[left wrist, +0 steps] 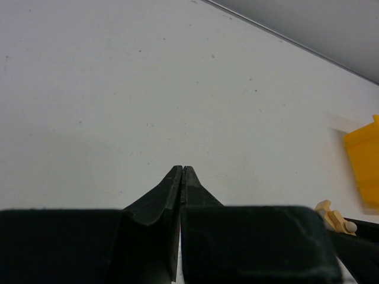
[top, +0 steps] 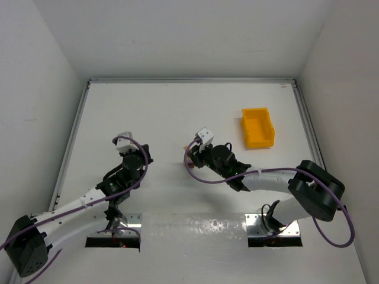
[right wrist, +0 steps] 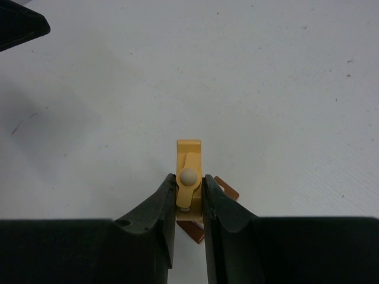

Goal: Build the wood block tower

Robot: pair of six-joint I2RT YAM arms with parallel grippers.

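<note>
The white table (top: pixel 177 112) is the broad ground. The yellow bin (top: pixel 257 127) stands well beyond the right gripper (right wrist: pixel 188 178) and off to its right. That gripper is clamped narrowly on a pale tan block (right wrist: pixel 189 155) with a round peg on its face. The block stands upright between the fingertips and sticks out past them. Beneath the fingertips, and showing just to their right, lies a dark brown block (right wrist: pixel 228 189), which is probably the base of the tower. Whether tan touches brown I cannot tell. The left gripper (left wrist: pixel 182 173) hangs well to the left of the right one, its jaws pressed together on nothing.

The step in hand looks like seating the tan block on the brown one. To do it well, lower straight down and keep the wrist level so the block lands flat. Square its edges over the base and part the fingers only slightly. Then lift straight up so nothing is dragged aside.
</note>
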